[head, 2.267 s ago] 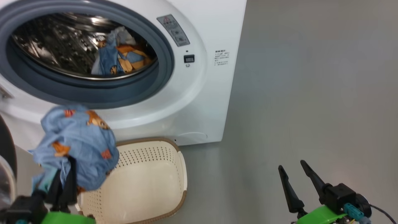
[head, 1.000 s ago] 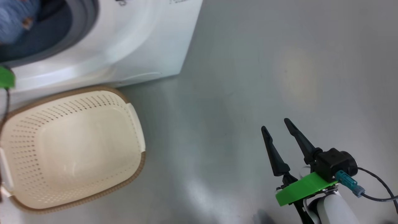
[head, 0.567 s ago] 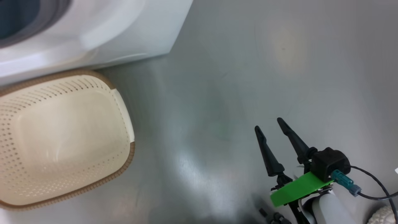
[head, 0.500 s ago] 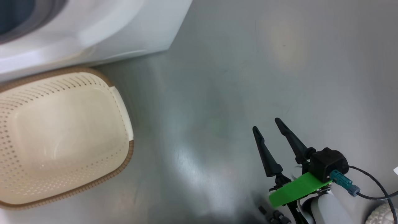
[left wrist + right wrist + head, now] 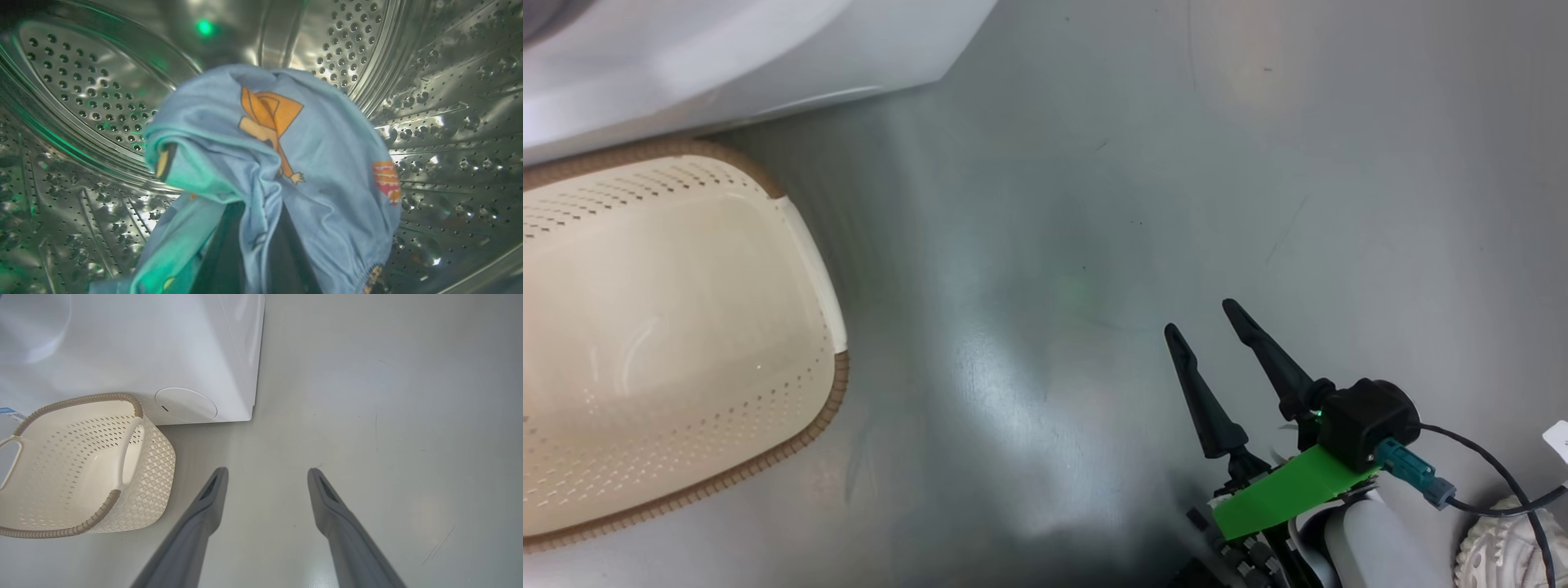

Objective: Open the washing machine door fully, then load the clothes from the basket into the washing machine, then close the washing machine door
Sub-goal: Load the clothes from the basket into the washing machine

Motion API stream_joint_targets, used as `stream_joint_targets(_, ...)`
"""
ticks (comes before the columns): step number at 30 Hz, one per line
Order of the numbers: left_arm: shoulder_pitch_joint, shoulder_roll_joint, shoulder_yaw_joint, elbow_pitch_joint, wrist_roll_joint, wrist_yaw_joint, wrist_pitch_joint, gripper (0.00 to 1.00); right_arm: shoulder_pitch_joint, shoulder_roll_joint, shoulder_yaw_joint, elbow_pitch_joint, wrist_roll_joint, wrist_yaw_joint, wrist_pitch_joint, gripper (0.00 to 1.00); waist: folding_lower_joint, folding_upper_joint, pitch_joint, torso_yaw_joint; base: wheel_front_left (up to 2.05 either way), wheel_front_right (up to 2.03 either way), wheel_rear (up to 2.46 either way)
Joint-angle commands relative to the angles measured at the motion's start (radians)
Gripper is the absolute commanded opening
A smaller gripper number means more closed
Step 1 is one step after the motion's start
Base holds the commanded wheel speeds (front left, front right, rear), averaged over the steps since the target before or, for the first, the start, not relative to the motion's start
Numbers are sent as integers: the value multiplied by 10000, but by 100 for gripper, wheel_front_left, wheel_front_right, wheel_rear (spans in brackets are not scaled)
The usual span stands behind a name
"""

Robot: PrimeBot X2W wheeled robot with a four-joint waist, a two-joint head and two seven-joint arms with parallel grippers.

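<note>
Garment, blue with orange prints, hung draped over the left gripper inside the washing machine drum, its folds hiding the jaws, so I could not tell how tightly they held. Open drum lay below and all around for release. Right gripper, spread and empty, hovered over floor, well apart from the empty basket.

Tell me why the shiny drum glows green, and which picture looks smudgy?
Left wrist view: a green light spot mirrors off the steel drum and tints the garment on one side. Head view: the washing machine edge is smeared by blur, with pale glare on the floor. Right wrist view: sharp, evenly lit.
</note>
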Motion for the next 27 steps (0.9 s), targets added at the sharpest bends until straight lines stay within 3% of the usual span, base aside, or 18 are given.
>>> stream_joint_targets(1, -73, 515, 115, -214, 56, 57, -54, 0, 196, -28, 273, -165, 182, 16, -119, 100, 0, 0, 22, -17, 0, 0, 0)
stream_joint_targets(6, -68, 509, 57, 306, -21, 31, -59, 0, 171, -28, 296, -106, 185, 16, -119, 100, 0, 0, -16, -1, 0, 0, 0)
stream_joint_targets(7, -105, 499, 26, 395, -47, 24, -60, 10, 168, -28, 289, -92, 187, 16, -119, 100, 0, 0, -23, 10, 0, 0, 0)
stream_joint_targets(8, -127, 494, -35, 491, -51, 16, -60, 37, 160, -28, 283, -74, 188, 16, -119, 100, 0, 0, -40, 24, 0, 0, 0)
stream_joint_targets(9, -144, 468, -70, 629, -104, 9, -58, 98, 149, -28, 279, -54, 190, 16, -119, 100, 0, 0, -68, 36, 0, 0, 0)
stream_joint_targets(17, -270, 217, -321, 1410, -323, -11, -57, 100, 23, -28, 154, 39, 222, 16, -119, 100, 0, 0, -468, 199, 0, 0, 0)
stream_joint_targets(27, 664, -284, -113, 956, -494, 216, -61, 100, -78, -28, -167, 246, 111, 16, -119, 100, 0, 0, -1379, 629, 0, 0, 0)
